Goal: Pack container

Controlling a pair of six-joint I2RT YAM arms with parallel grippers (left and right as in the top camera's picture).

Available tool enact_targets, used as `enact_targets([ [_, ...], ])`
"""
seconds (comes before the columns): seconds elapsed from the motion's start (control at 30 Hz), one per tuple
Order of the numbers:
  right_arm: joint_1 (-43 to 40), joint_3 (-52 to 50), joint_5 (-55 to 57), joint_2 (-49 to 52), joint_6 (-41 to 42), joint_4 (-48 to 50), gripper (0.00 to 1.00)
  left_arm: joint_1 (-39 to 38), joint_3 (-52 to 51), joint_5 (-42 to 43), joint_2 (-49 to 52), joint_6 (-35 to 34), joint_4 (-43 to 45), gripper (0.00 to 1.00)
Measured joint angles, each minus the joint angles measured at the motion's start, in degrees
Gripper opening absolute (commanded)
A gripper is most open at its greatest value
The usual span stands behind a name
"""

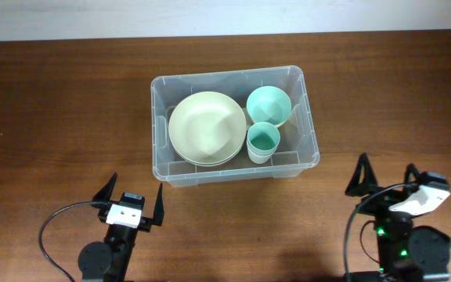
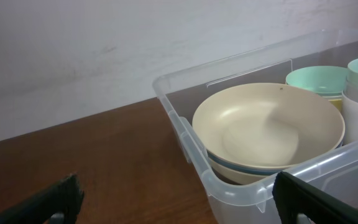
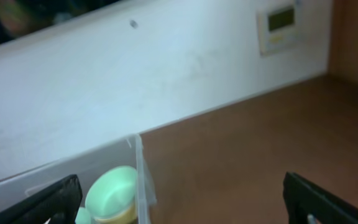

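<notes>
Top view: box (image 1: 160, 125) holds cream bowl (image 1: 207, 127), green bowl (image 1: 269, 106), cup (image 1: 263, 143); left claw (image 1: 136, 188), right claw (image 1: 386, 167) wide open, empty. Left wrist view alone shows another bowl (image 2: 241, 176) underneath.

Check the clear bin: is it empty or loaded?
Loaded: the container holds stacked cream bowls, a teal bowl and a cup.
</notes>
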Motion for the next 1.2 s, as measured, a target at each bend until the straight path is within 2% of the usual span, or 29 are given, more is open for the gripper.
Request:
enact_targets([
  [0.2, 0.04, -10.36, -5.07, -1.84, -7.06, 16.50, 0.99, 0.00, 0.00, 0.00, 0.00, 0.02, 0.00, 1.00],
  [0.33, 0.04, -13.68, -7.93, -2.21, -10.32, 22.69, 0.99, 0.00, 0.00, 0.02, 0.00, 0.02, 0.00, 1.00],
  [0.7, 0.04, -15.76, -9.92, -11.32, -12.35, 21.09, 0.99, 0.00, 0.00, 0.00, 0.00, 0.02, 0.00, 1.00],
  [0.9, 0.09, -16.63, -10.21, -11.65, -12.41, 21.09, 0.99, 0.00, 0.00, 0.00, 0.00, 0.02, 0.00, 1.00],
  [1.2, 0.09, -23.50, -10.21, -11.63, -12.76, 23.47, 0.99, 0.00, 0.00, 0.00, 0.00, 0.02, 0.00, 1.00],
])
